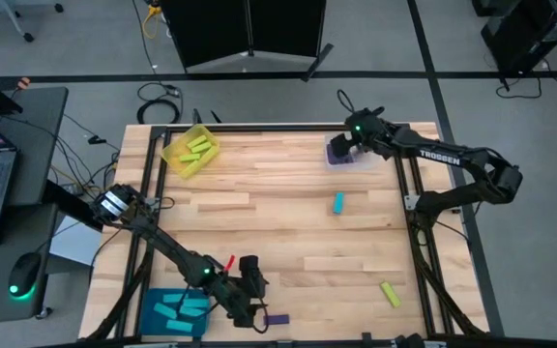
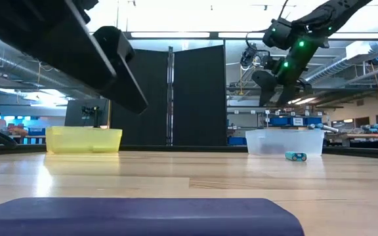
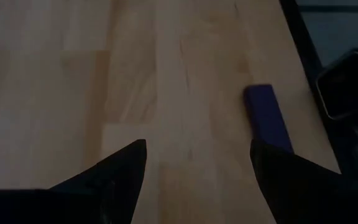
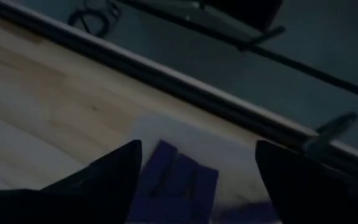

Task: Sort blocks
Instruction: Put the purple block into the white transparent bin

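My left gripper hovers open above the table near its near edge. A dark purple block lies flat on the wood just beside it, toward the right, untouched; it also fills the foreground of the low view. My right gripper is open and empty above the clear tray at the far edge, where purple blocks lie. A cyan block and a yellow-green block lie loose on the table.
A yellow tray with yellow-green blocks sits at the far left. A teal tray with cyan blocks sits at the near left, under my left arm. A black frame rail runs along the table's edges. Bare wood spans the table's middle.
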Robot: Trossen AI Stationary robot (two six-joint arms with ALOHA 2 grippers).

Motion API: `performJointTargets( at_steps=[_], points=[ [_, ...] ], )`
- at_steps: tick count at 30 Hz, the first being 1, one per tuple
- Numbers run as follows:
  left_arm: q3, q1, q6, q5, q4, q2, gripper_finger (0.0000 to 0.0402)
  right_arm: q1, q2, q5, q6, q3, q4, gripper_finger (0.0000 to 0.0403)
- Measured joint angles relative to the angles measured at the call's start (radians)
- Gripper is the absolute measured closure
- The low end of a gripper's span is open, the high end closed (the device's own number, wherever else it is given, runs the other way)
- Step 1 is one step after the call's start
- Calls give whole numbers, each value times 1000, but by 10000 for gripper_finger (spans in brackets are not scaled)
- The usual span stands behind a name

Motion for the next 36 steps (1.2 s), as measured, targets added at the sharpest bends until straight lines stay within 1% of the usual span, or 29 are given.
performJointTargets(
  at_steps=[2, 5, 9, 12, 17, 21, 24, 29, 32, 34, 36],
  points=[
    [0, -1, 0, 26, 1, 0, 106, 15, -13, 2, -15, -2, 33, 67],
    [0, -7, 0, 69, 11, 2, 106, 70, -53, -7, -47, -2, 127, 67],
    [0, -16, 1, 152, 75, 46, 106, 173, -152, -4, -114, -1, 268, 84],
    [0, -23, -2, 173, 137, 100, 106, 243, -236, 26, -137, -1, 322, 102],
    [40, -35, -14, 171, 161, 168, 106, 315, -358, 36, -141, -1, 303, 127],
    [86, -42, -13, 162, 180, 214, 106, 365, -421, 71, -140, -1, 270, 141],
    [119, -43, -15, 153, 171, 251, 106, 401, -450, 102, -140, -1, 261, 148],
    [144, -43, -34, 128, 166, 293, 108, 459, -471, 105, -138, -1, 251, 155],
    [145, -40, -45, 119, 142, 296, 132, 497, -473, 105, -138, -1, 262, 158],
    [147, -36, -49, 108, 119, 296, 166, 524, -474, 105, -140, -1, 271, 159],
    [146, -27, -54, 105, 109, 296, 212, 551, -475, 105, -145, 0, 278, 161]
  ],
)
